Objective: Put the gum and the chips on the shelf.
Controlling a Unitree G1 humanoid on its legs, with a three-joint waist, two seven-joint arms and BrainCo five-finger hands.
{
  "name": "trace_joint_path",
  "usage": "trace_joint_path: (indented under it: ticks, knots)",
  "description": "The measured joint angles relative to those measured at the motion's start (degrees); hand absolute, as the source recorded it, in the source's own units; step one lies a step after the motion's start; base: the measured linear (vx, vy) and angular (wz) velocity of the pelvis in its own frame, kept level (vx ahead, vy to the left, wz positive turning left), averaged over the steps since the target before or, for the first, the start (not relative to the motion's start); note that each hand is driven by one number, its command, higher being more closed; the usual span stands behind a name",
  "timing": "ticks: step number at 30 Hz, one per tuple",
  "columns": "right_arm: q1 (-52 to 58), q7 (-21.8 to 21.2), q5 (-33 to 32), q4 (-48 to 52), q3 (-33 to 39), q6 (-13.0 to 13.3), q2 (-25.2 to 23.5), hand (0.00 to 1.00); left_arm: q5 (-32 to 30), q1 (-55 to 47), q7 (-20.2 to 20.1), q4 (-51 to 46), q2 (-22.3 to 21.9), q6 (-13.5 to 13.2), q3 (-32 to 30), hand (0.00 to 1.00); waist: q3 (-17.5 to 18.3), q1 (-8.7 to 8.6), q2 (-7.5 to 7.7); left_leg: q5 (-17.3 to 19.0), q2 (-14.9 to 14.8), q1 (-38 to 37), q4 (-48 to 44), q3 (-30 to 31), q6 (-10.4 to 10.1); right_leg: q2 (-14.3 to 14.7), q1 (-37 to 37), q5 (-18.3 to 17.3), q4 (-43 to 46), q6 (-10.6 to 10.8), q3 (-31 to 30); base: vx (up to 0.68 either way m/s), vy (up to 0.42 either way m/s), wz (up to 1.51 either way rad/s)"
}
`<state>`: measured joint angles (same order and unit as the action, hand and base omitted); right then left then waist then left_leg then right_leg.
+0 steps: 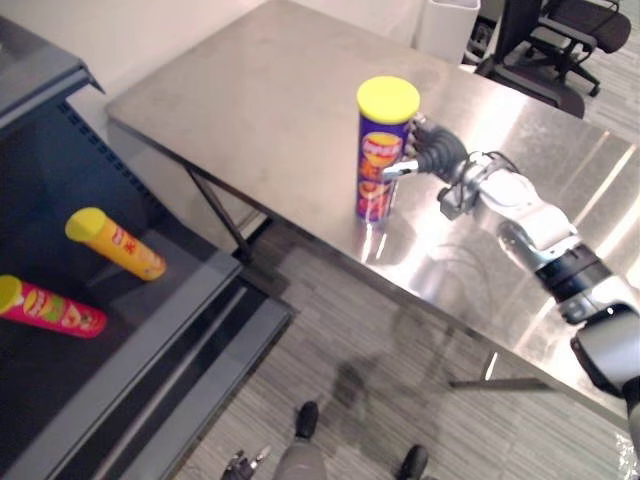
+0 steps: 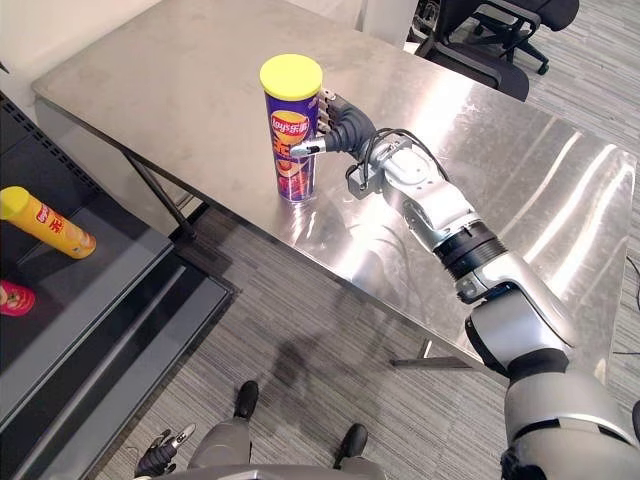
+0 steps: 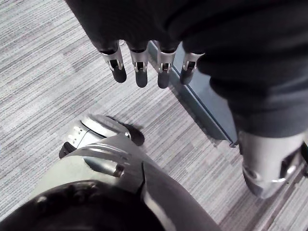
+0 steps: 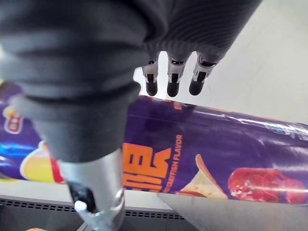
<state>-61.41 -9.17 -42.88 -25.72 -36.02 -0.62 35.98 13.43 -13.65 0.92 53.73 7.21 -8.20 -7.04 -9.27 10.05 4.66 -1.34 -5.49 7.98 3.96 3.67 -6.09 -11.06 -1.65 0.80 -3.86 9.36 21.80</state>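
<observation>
A purple chips can [image 1: 385, 150] with a yellow lid stands upright near the front edge of the steel table [image 1: 250, 90]. My right hand [image 2: 350, 130] is level with the can's middle, its straight fingers [image 4: 173, 82] reaching past the can's far side and its thumb pointing at the near side. The hand is open around the can, which stays on the table. My left hand [image 3: 139, 67] hangs low over the floor with its fingers straight and nothing in it. On the dark shelf [image 1: 150, 330] at the left stand a yellow tube [image 1: 115, 243] and a pink tube [image 1: 50, 307].
A strip of grey striped floor separates the table from the shelf. A white bin [image 1: 447, 25] and black office chairs [image 1: 550, 50] stand beyond the table's far side. The shelf has a raised front lip and a lower board below it.
</observation>
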Motion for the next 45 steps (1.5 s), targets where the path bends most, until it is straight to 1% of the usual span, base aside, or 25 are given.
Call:
trace_joint_path:
  ticks: [2, 5, 7, 12, 22, 23, 26, 29, 31, 41, 45]
  knots:
    - [0.1, 0.0, 0.0, -0.2, 0.0, -0.1, -0.1, 0.0, 0.0, 0.1, 0.0, 0.0, 0.0, 0.0, 0.0, 0.0, -0.1, 0.11, 0.0, -0.1, 0.0, 0.2, 0.0, 0.1, 0.0, 0.0, -0.2, 0.0, 0.0, 0.0, 0.0, 0.0, 0.0, 0.0]
    - [0.2, 0.2, 0.0, -1.9, 0.0, -0.2, -0.7, 0.0, 1.8, 0.1, 0.1, -0.1, -0.1, 0.0, 0.0, 0.0, -0.2, 0.53, 0.03, -0.1, 0.0, 0.3, 0.0, 0.2, 0.0, 0.0, -0.2, 0.0, 0.0, 0.0, 0.2, 0.0, 0.0, 0.0]
    - [0.2, 0.5, 0.0, -2.2, 0.1, -0.2, -0.7, 0.0, 2.1, 0.3, 0.2, -0.1, -0.1, 0.0, 0.0, 0.0, -0.5, 1.04, 0.16, -0.1, 0.0, 0.4, 0.0, 0.3, 0.0, 0.0, -0.2, 0.0, 0.0, 0.0, 0.4, 0.0, -0.003, 0.02]
    - [0.2, 0.6, -0.1, -2.2, 0.4, -0.2, -1.2, 0.0, 2.1, 0.4, 0.4, -0.6, 0.0, 0.0, 0.0, 0.0, -1.3, 1.14, 0.45, -0.2, 0.1, 0.8, -0.1, 0.9, 0.0, 0.0, -0.2, 0.0, 0.0, 0.0, 1.0, 0.0, -0.002, 0.06]
    - [-0.3, 1.2, -0.5, -3.4, 1.6, -0.2, -3.5, 0.0, 2.2, 0.4, 0.6, -1.2, 0.0, 0.0, -0.1, 0.0, -1.6, 1.38, 0.75, -0.3, 0.1, 0.9, -0.1, 1.3, 0.0, 0.1, -0.1, 0.0, 0.0, 0.0, 1.3, 0.0, -0.001, 0.02]
    - [-0.5, 1.2, -0.6, -3.7, 1.7, -0.2, -3.5, 1.0, 2.2, 0.4, 0.6, -1.2, 0.0, 0.0, -0.1, 0.0, -1.6, 1.43, 0.84, -0.3, 0.1, 0.9, -0.1, 1.3, 0.0, 0.1, -0.1, 0.0, 0.0, 0.0, 1.3, 0.0, 0.0, 0.0]
    - [-1.8, 1.4, -1.0, -4.5, 1.7, -0.2, -3.5, 1.0, 2.2, 0.5, 0.6, -1.3, 0.2, 0.0, -0.1, 0.0, -2.0, 1.46, 1.17, -0.4, 0.0, 0.9, -0.1, 1.3, -0.1, 0.1, -0.1, 0.0, 0.0, 0.0, 1.3, 0.0, 0.0, 0.0]
    - [-2.9, 1.7, -1.0, -4.5, 1.7, -0.2, -3.5, 1.0, 2.4, 0.5, 0.7, -1.4, 0.2, 0.0, 0.0, 0.0, -2.0, 1.5, 1.18, -0.4, 0.0, 0.9, -0.1, 1.3, -0.1, 0.2, -0.1, 0.0, 0.0, 0.0, 1.3, 0.0, 0.0, 0.0]
    - [-3.4, 2.6, -1.0, -4.8, 1.7, -0.2, -4.1, 1.0, 3.8, 0.5, 0.8, -1.4, 0.2, 0.0, 0.0, 0.0, -2.0, 1.49, 1.17, -0.4, 0.0, 0.9, -0.1, 1.3, -0.1, 0.2, -0.1, 0.0, -0.1, 0.0, 1.3, 0.0, 0.0, 0.0]
    - [-3.8, 2.8, -0.8, -6.0, 2.7, -0.2, -5.2, 1.0, 3.9, 0.5, 1.1, -1.4, 0.2, 0.1, -0.1, 0.0, -2.1, 1.33, 1.16, -0.4, -0.1, 0.9, -0.1, 1.1, -0.1, 0.2, -0.1, 0.0, 0.0, 0.0, 1.2, 0.0, 0.0, 0.0]
    - [-3.3, 3.3, -0.1, -4.2, 5.8, -0.2, -5.2, 1.0, 3.9, 0.4, 1.2, -1.5, 0.1, 0.3, -0.3, 0.0, -2.1, 1.0, 1.21, -0.4, -0.2, 0.2, 0.0, -0.1, -0.1, 0.1, -0.1, 0.0, 0.0, 0.0, 0.2, 0.0, -0.001, -0.12]
